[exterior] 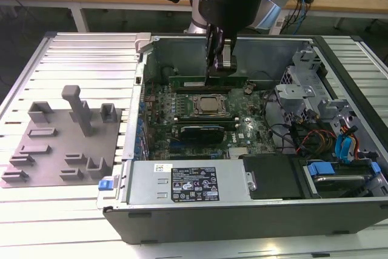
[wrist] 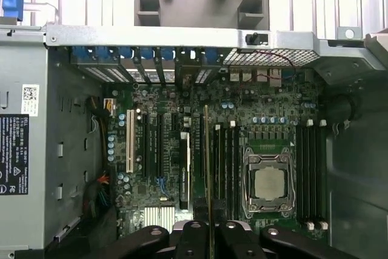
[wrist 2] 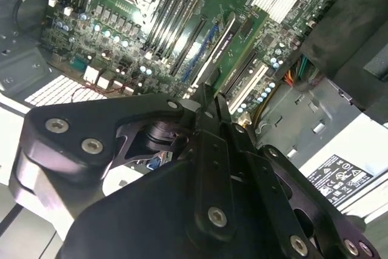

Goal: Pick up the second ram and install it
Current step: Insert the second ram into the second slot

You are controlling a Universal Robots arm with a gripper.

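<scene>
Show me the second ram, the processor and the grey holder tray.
second ram (wrist: 208, 174), first wrist view, its thin edge
processor (wrist: 271, 183), first wrist view, middle of its metal lid
grey holder tray (exterior: 60, 144), exterior view, bare flat base

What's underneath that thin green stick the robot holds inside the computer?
Under the second ram, held by the gripper, lies the motherboard with long black memory slots beside the processor socket. The stick itself covers the slot directly beneath it.

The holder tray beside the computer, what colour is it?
Plain grey; the holder tray shows best in the exterior view.
</scene>
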